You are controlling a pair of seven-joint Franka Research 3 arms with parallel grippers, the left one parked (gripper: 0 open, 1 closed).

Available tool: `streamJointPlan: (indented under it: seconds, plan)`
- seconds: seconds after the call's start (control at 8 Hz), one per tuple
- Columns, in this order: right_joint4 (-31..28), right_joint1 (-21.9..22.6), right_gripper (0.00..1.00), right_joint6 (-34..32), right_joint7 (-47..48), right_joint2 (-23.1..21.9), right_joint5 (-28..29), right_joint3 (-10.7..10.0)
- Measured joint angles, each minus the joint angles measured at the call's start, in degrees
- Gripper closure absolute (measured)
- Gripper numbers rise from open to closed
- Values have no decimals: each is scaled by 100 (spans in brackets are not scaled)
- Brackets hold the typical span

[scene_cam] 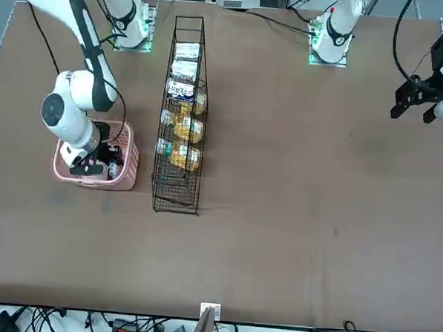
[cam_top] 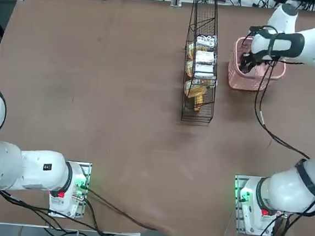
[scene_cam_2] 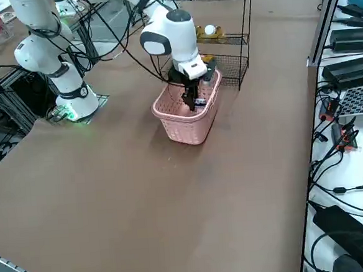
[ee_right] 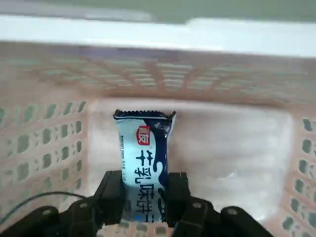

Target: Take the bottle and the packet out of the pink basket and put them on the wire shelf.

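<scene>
Wrist footage alone settles the grip: the right gripper (ee_right: 143,197) has its two black fingers (ee_right: 114,193) pinched against the sides of the packet (ee_right: 143,163), a whitish wrapper with dark blue print and a red mark, held flat, face up, inside the pink basket (ee_right: 44,148). From overhead that packet is hidden under the white wrist, and only the right gripper (cam_top: 245,62) reaching down into the pink basket (cam_top: 239,80) at about 1 o'clock on the table can be made out. The wire shelf (cam_top: 197,102) stands just beside the basket, toward 12 o'clock, stocked with white packets and yellow items. The side view shows the fingers low inside the basket (scene_cam_2: 181,126) with something small and dark-printed between them. The bottle cannot be made out in any view.
</scene>
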Motion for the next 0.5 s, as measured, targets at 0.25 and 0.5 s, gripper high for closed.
streamJointPlan:
  seconds: [0.25, 0.5]
  plan:
    - [62, -28, 56, -573, 0, -336, 0, -11]
    - [281, -63, 56, -1291, 0, -638, 0, -32]
